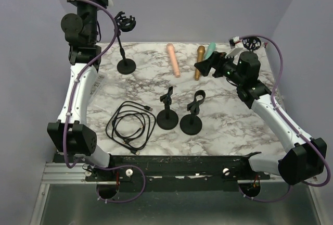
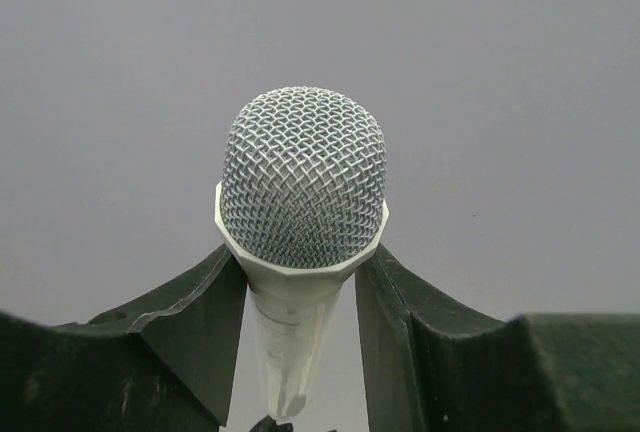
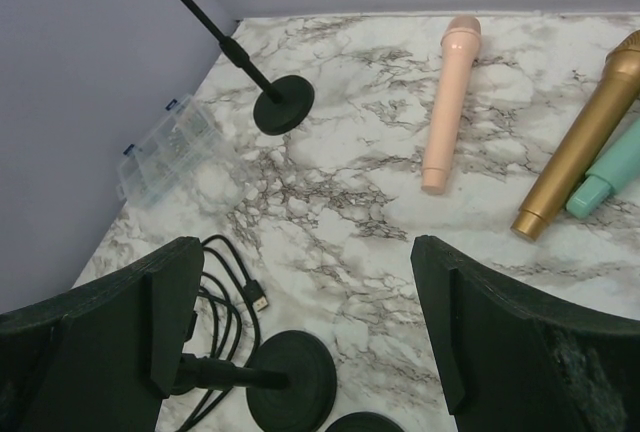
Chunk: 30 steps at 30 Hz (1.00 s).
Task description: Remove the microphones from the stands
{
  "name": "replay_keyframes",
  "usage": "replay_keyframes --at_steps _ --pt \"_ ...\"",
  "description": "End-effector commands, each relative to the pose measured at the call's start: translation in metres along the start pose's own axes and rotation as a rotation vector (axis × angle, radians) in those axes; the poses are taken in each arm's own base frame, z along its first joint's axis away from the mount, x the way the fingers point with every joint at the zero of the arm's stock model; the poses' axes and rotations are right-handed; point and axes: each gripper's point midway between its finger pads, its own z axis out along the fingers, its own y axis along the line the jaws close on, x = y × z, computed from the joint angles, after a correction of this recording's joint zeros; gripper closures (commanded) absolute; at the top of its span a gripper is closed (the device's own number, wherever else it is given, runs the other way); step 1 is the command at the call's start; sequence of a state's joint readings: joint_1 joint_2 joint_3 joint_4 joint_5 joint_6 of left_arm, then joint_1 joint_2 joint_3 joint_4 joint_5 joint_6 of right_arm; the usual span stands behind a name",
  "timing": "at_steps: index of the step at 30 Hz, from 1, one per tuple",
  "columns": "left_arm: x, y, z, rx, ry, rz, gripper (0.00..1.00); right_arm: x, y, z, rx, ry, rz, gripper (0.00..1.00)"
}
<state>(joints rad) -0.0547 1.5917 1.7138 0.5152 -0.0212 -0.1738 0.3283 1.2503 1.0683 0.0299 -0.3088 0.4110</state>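
Most of the task is judged to be done. On the marble table (image 1: pixel 234 121) the tall stand (image 1: pixel 123 48) is seen at the far left, and its clip (image 1: pixel 126 23) appears empty. The left arm (image 1: pixel 78 89) is raised high above that corner, and the white microphone (image 2: pixel 303 182) is carried in the left gripper (image 2: pixel 300 262). Its fingers (image 2: pixel 190 322) are drawn in against the handle, one on each side, just below the mesh head, which stands out beyond the fingertips. The right gripper (image 3: pixel 305 252) is held with its fingers wide apart over the middle of the table, and nothing is between them.

A pink microphone (image 1: pixel 173 61), a gold microphone (image 1: pixel 199 62) and a teal microphone (image 1: pixel 209 50) are laid at the far side. Two short stands (image 1: pixel 167 111) and a coiled cable (image 1: pixel 131 123) are nearer. Little is judged to be left: the white microphone is to be placed in the clip of the tall stand and released.
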Motion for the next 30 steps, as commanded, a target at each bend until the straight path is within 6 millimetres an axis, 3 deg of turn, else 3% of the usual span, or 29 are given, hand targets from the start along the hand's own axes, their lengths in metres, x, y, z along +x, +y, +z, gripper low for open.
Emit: replay_keyframes --at_steps 1,6,12,17,20,30 --pt "0.006 -0.019 -0.019 0.055 0.158 -0.105 1.0 0.001 0.006 -0.002 -0.025 -0.015 0.001 0.07" --pt "0.032 -0.041 -0.04 0.094 0.353 -0.269 1.0 0.0 0.011 -0.004 -0.036 -0.017 0.0 0.07" --pt "0.081 -0.104 -0.058 0.257 0.652 -0.394 1.0 0.002 0.014 -0.005 -0.046 -0.018 -0.002 0.07" --pt "0.141 -0.141 -0.063 0.32 0.869 -0.447 1.0 0.0 0.014 -0.008 -0.041 -0.028 -0.004 0.07" --pt "0.187 -0.154 -0.073 0.317 0.981 -0.494 1.0 -0.001 0.012 -0.009 -0.028 -0.037 -0.007 0.07" --pt "0.283 -0.197 -0.089 0.319 1.073 -0.483 1.0 0.001 0.01 -0.007 -0.019 -0.041 -0.01 0.07"
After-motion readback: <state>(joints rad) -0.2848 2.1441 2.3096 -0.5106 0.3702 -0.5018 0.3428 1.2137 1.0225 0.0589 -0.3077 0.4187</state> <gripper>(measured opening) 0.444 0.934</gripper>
